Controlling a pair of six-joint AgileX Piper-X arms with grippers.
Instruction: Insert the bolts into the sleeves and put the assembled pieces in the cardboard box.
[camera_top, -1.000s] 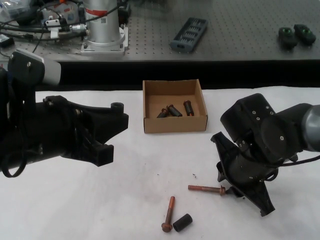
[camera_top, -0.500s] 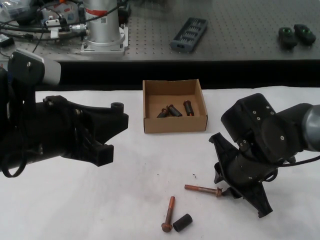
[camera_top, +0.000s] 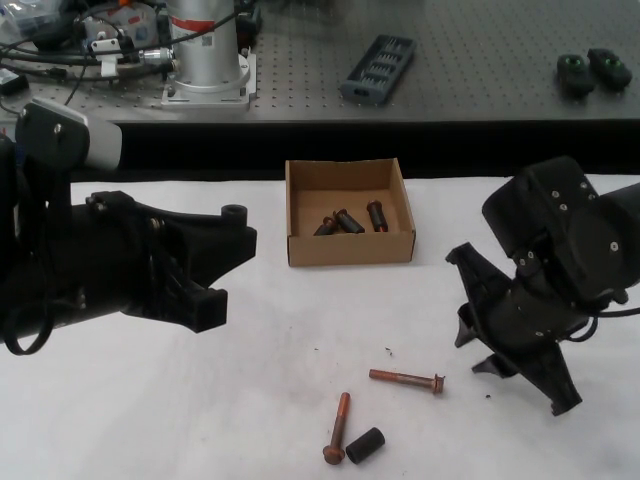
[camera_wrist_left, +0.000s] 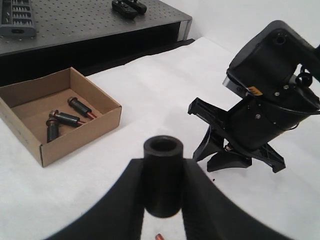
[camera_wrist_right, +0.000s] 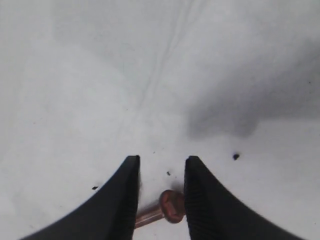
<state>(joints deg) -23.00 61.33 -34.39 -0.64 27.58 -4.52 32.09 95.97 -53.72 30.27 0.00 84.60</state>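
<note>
Above the table (camera_top: 270, 400), a black sleeve (camera_wrist_left: 162, 182) is pinched by the left end effector (camera_wrist_left: 164, 172); the right end effector (camera_wrist_right: 161, 162) is spread, with a bolt (camera_wrist_right: 169, 206) seen between its fingers (camera_wrist_right: 120, 200).

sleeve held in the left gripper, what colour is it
The sleeve is plain black, best seen in the left wrist view.

A grey bit case (camera_top: 378, 66) and silver column (camera_top: 205, 45) sit on the perforated plate (camera_top: 480, 60).
</note>
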